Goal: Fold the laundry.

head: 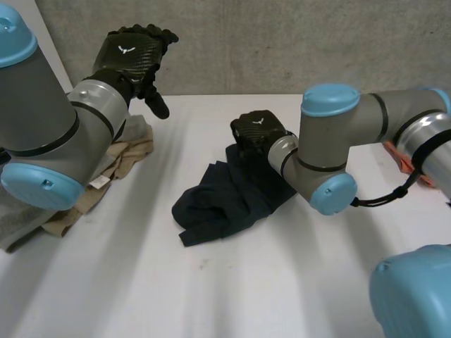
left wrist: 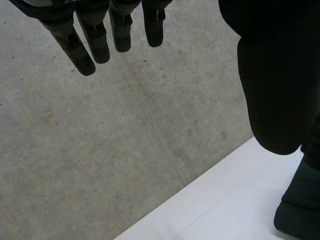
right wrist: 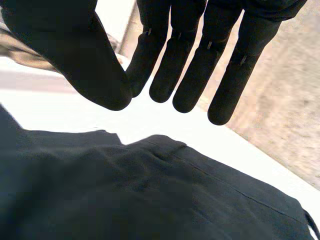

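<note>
Head view: white table (head: 211, 296) fills the lower frame, w/ a grey concrete wall (head: 282, 42) across the top. Count: 2 arms, 2 hands, 1 dark navy garment (head: 222, 197), 1 heap of clothes (head: 123, 158), 1 orange item (head: 398, 156).

The garment lies crumpled at centre frame, flat on the table. The heap is beige and grey pieces at mid-left, partly under the left arm. The orange item peeks out behind the right arm at the right edge; can't tell what it is.

Left hand (head: 130, 55) is up in the air at upper left, in front of the wall, well apart from the garment. Right hand (head: 255, 130) is just right of centre, over the garment's upper edge.

Left wrist view: left hand (left wrist: 270, 75) has its fingers (left wrist: 90, 45) straight and spread w/ the thumb apart, gripping nothing. The wall (left wrist: 100, 150) is behind the fingertips and a strip of table (left wrist: 225, 200) sits below the thumb.

Right wrist view: right hand (right wrist: 75, 50) is nearly shut, fingers (right wrist: 195, 75) bent in and side by side, thumb beside them, nothing pinched. The garment (right wrist: 150, 195) lies under the palm, seam lines visible. Bare table (right wrist: 60, 112) shows at the fingertips, w/ the wall (right wrist: 290, 115) beyond. A bit of the beige heap (right wrist: 12, 47) shows past the thumb.
</note>
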`<state>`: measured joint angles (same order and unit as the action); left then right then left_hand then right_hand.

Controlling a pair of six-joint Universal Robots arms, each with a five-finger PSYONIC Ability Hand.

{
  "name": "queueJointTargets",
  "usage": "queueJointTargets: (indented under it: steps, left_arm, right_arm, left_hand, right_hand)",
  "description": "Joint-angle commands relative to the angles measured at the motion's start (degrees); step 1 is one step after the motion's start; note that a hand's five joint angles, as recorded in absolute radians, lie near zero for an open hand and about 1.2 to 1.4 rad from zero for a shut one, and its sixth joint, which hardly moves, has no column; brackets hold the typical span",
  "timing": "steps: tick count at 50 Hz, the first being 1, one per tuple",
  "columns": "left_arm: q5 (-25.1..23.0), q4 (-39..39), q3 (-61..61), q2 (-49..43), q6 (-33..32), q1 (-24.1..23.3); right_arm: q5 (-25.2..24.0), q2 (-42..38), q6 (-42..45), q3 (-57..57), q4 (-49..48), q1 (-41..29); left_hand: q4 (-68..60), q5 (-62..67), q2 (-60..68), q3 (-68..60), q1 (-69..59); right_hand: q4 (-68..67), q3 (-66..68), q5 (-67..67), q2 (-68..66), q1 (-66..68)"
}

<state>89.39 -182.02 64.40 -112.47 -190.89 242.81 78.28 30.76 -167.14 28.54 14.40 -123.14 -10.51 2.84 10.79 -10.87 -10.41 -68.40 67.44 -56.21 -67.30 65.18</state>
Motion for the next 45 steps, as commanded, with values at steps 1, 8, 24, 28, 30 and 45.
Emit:
queueJointTargets:
  steps: [1, 8, 24, 28, 30, 45]
  left_arm:
    - [-0.09, 0.0, 0.99, 1.2, -0.09, 0.12]
    - [-0.09, -0.09, 1.08, 1.82, -0.01, -0.23]
    - [-0.18, -1.49, 2.84, 0.06, -1.94, -0.85]
    - [0.08, -1.49, 2.66, -1.69, -4.39, -1.37]
    - [0.09, -1.32, 2.57, -2.57, -5.54, -1.73]
    - [2.64, 1.85, -0.93, -10.66, -18.99, -9.55]
  right_arm:
    - [-2.61, 10.19, 3.57, 16.8, 1.33, -1.13]
    - [5.91, 11.52, 4.45, 22.79, -2.8, -2.71]
    - [6.81, 21.33, 7.43, 40.6, -3.93, -0.44]
    - [3.99, 27.84, 12.16, 48.43, -5.17, 1.23]
    - [3.37, 29.18, 14.46, 51.17, -5.35, 1.94]
    - [1.26, 39.81, 23.26, 67.17, -5.6, 8.36]
  left_hand:
    - [0.51, -2.84, -0.79, 0.87, 0.41]
    - [0.51, -2.84, -0.79, 0.87, 0.41]
    - [0.51, -2.84, -0.79, 0.87, 0.41]
    - [0.51, -2.84, -0.79, 0.87, 0.41]
    - [0.51, -2.84, -0.79, 0.87, 0.41]
    - [0.51, -2.84, -0.79, 0.87, 0.41]
  right_hand:
    - [8.64, -7.67, 6.45, 7.54, -5.42]
    - [47.97, -47.0, 45.78, 46.87, -44.75]
    - [-11.6, 12.56, -13.79, -12.7, 14.82]
    - [-11.6, 12.56, -13.79, -12.7, 14.82]
    - [-11.6, 12.56, -13.79, -12.7, 14.82]
    - [-11.6, 12.56, -13.79, -12.7, 14.82]
